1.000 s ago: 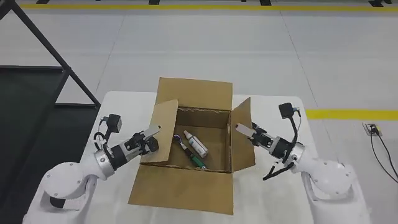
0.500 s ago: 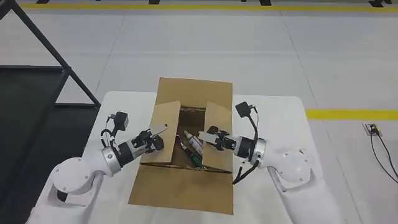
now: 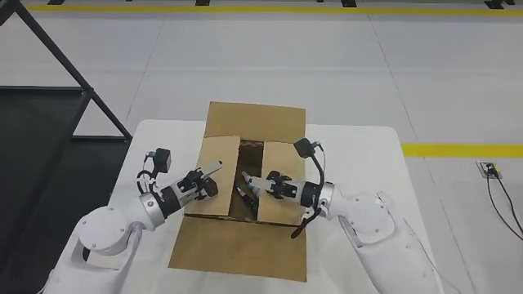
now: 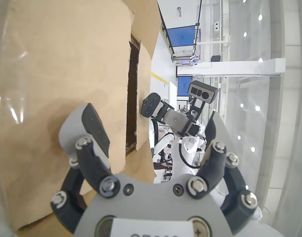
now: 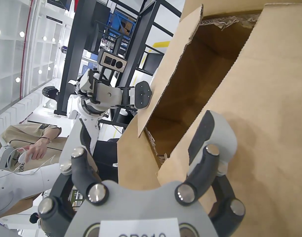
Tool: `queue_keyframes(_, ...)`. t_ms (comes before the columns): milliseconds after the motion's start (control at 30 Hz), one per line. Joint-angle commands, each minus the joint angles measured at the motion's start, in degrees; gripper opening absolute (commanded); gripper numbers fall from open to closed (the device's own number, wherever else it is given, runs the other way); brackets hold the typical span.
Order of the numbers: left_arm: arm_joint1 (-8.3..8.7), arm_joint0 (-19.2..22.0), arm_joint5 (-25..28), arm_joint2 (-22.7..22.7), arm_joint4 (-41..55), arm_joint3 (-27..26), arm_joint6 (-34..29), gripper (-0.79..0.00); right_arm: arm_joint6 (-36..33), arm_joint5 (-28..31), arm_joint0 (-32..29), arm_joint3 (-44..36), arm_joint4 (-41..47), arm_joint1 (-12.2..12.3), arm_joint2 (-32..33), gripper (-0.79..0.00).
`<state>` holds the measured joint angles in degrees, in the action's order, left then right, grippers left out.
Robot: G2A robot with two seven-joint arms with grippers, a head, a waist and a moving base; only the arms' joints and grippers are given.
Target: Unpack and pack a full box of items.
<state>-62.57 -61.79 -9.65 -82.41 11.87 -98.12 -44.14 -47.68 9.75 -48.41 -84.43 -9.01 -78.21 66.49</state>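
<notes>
While both grippers hold nothing, their fingers are apart and each is leaning on cardboard. The left gripper [image 3: 209, 176] has one pad flat on the outer face of the left flap [image 3: 219, 163], at nine o'clock of the cardboard box [image 3: 255, 121]. The right gripper [image 3: 261, 186] bears on the right flap [image 3: 280, 159] from three o'clock, with its fingertips out past the flap's free edge and over the gap. The box sits in the middle of the white table [image 3: 163, 139]. Its twelve and six o'clock flaps are still laid open, and the items [image 3: 248, 202] inside show through the slot between the side flaps.

My worry is that slot. The two grippers face each other across it at close range, so I judge that further inward travel could knock them together. It could also drop a right finger through the slot onto the items. Neither flap is clamped, only pushed, so either may spring up once I ease off. Uneven pressure might also slide the box toward nine or three o'clock.

A second ago the right flap stood upright at three o'clock with its gripper outside it, and the contents lay plainly exposed. Half a second ago that flap was partway over. It now lies nearly flat, the left flap has also come farther down, and the opening has narrowed to a strip.
</notes>
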Motion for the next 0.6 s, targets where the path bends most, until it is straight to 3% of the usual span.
queue_keyframes(0, -0.05, 0.20, -0.39, 0.65, -0.04, 0.12, 0.59, 0.000, 0.29, -0.14, 0.14, 0.34, -0.19, 0.03, -0.28, 0.000)
queue_keyframes(567, -0.21, 1.45, -3.02, 3.74, -1.68, 1.14, 3.70, 0.000, -1.88, -1.85, 1.38, 0.13, -4.94, 0.57, -3.21, 0.000)
